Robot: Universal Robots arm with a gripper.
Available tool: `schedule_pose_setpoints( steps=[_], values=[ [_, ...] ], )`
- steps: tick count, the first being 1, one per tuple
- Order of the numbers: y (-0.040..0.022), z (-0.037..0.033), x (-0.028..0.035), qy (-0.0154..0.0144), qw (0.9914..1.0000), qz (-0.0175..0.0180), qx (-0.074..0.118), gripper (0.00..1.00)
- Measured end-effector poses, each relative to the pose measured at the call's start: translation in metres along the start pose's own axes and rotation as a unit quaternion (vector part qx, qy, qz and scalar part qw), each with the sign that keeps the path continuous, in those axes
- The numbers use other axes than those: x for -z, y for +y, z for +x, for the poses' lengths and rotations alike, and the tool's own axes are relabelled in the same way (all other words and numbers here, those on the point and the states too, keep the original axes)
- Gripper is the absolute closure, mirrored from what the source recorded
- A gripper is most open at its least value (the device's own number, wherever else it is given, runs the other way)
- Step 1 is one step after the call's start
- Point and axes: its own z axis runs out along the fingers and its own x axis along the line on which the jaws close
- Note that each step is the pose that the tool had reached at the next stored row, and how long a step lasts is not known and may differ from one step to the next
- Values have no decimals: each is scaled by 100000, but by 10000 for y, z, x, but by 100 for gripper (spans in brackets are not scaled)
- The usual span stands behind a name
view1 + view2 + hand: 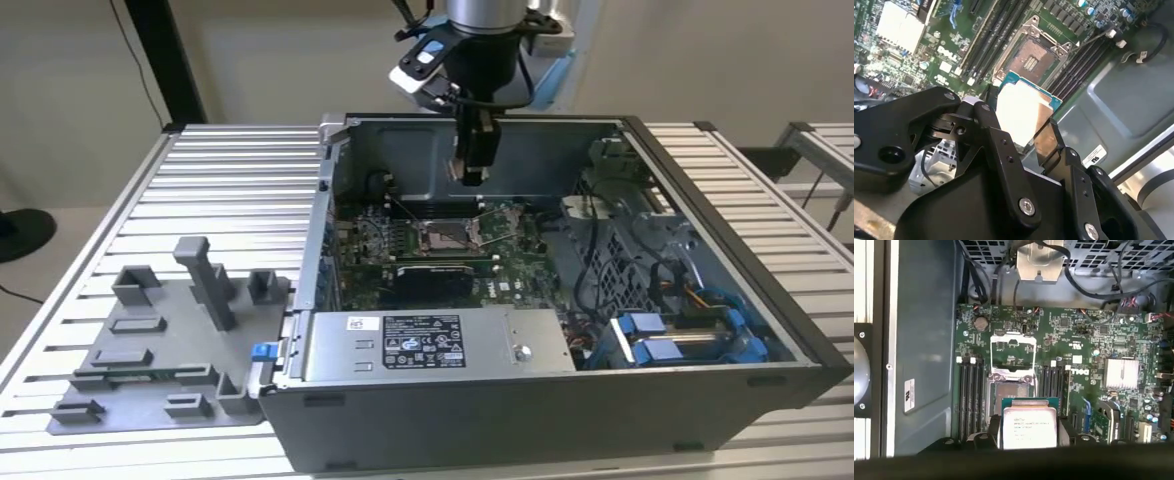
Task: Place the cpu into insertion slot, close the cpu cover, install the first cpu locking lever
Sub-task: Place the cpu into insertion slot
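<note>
The cpu [1029, 427] is a thin square chip with a silvery face and a green edge. My gripper [1029, 436] is shut on it, one black finger on each side. In the second wrist view the cpu [1023, 107] hangs in the gripper [1019, 129] well above the insertion slot [1031, 57], nearly level and not touching it. The slot [1010, 392] lies bare with its dark centre showing. The cpu cover [992, 354], a silvery frame, is swung open beyond the slot. In the exterior view the gripper [471, 175] hovers above the slot [442, 235] inside the open computer case.
The case walls [327, 220] ring the green board. A grey box with a white label [427, 345] sits at the case front, with blue drive brackets [667, 335] on the exterior view's right. Dark memory slots [970, 395] flank the socket. A grey fixture plate [160, 350] lies outside the case.
</note>
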Motion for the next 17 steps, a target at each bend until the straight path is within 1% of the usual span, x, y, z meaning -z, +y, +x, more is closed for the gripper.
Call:
schedule_pose_setpoints(
  steps=[5, 10, 11, 17],
  values=[
    [-22, 140, -53, -6, 100000, 3, -42, 100],
    [-28, 144, -55, -4, 100000, 11, -36, 100],
    [-29, 144, -64, 1, 100000, 7, -39, 100],
    [-50, 140, -171, -4, 100000, 11, -42, 100]
  ],
)
